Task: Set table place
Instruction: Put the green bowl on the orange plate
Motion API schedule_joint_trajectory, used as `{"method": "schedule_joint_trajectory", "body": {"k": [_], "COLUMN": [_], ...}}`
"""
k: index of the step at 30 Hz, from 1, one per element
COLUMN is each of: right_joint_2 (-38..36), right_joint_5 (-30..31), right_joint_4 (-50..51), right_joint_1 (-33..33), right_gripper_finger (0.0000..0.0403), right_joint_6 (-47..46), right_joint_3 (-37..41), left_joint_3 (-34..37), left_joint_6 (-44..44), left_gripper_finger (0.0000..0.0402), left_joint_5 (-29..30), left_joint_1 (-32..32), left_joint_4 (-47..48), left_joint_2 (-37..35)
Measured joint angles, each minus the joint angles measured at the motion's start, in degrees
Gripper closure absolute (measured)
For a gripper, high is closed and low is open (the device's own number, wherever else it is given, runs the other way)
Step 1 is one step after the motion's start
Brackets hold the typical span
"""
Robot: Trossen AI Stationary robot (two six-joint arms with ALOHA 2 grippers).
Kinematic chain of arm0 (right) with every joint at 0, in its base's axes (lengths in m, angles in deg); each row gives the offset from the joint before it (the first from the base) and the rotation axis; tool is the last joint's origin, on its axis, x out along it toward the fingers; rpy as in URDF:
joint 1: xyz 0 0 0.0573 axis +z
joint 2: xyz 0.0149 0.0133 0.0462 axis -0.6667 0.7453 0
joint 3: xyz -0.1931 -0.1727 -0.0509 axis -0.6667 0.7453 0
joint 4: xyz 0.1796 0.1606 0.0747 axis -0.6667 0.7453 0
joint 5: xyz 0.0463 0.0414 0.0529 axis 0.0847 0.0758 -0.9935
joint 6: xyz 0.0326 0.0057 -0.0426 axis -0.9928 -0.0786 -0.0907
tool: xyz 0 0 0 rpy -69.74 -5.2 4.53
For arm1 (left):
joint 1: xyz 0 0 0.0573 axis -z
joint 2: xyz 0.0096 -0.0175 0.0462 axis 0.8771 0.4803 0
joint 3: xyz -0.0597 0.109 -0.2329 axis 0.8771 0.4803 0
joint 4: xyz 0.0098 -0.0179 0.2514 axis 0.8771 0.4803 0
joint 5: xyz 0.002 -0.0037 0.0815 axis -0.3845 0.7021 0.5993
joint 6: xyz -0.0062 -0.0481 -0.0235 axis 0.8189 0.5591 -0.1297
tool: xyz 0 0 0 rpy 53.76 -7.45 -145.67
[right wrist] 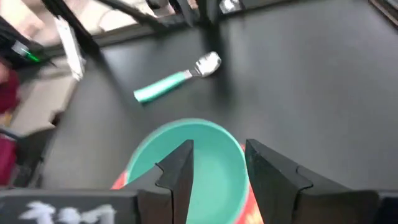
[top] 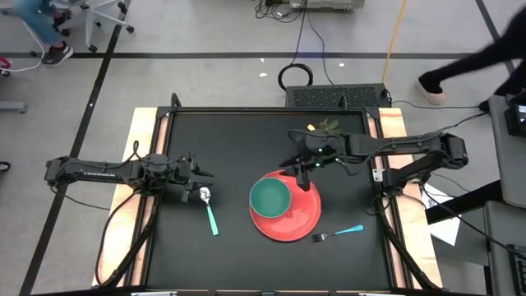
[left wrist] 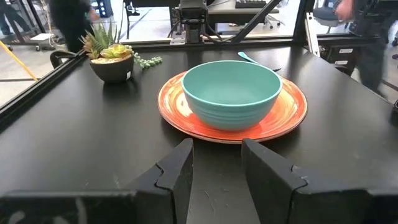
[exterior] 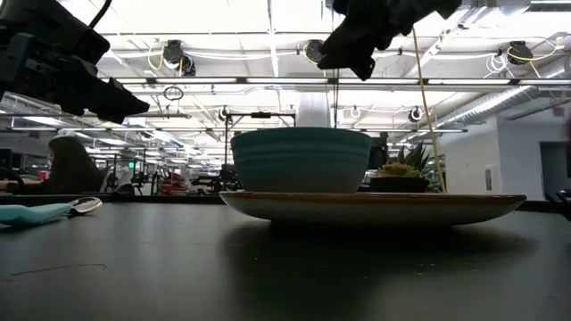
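From above, on the table [top: 230, 131], the bowl [top: 269, 197] sits in the plate [top: 296, 218]; the spoon [top: 209, 210] lies to its left, the fork [top: 337, 233] at its lower right edge. The left gripper [top: 204, 182] hangs by the spoon's head; the right gripper [top: 297, 162] hovers at the plate's far rim near the plant [top: 327, 127].

Low view: bowl [exterior: 301, 160] on plate [exterior: 375, 207], spoon [exterior: 45, 210] at left.

Left wrist: narrowly parted fingers [left wrist: 177, 171] face the bowl [left wrist: 231, 92].

Right wrist: fingers [right wrist: 177, 165] narrowly open, empty, over the bowl [right wrist: 186, 163].
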Motion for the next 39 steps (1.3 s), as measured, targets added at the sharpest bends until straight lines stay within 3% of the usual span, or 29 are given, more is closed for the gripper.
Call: {"method": "schedule_joint_trajectory", "body": {"k": [5, 16, 39], "right_joint_2": [5.12, 16.97, 20.89], "right_joint_5": [1.55, 1.15, 1.50], "right_joint_4": [12.41, 28.38, 29.29], "right_joint_1": [-0.02, -0.13, 0.72], "right_gripper_finger": [0.0266, 0.0266, 0.0266], "right_joint_6": [-0.49, -1.86, -2.35], "right_joint_3": [-7.25, -18.79, -19.57], "left_joint_3": [0.00, 0.00, 0.00], "left_joint_6": [0.06, 0.26, 0.39], "left_gripper_finger": [0.0259, 0.0259, 0.0259], "left_joint_5": [0.00, 0.00, -0.01], "left_joint_1": [0.00, 0.01, 0.02], "left_joint_4": [0.02, 0.15, 0.17], "left_joint_2": [0.01, 0.00, 0.02]}}
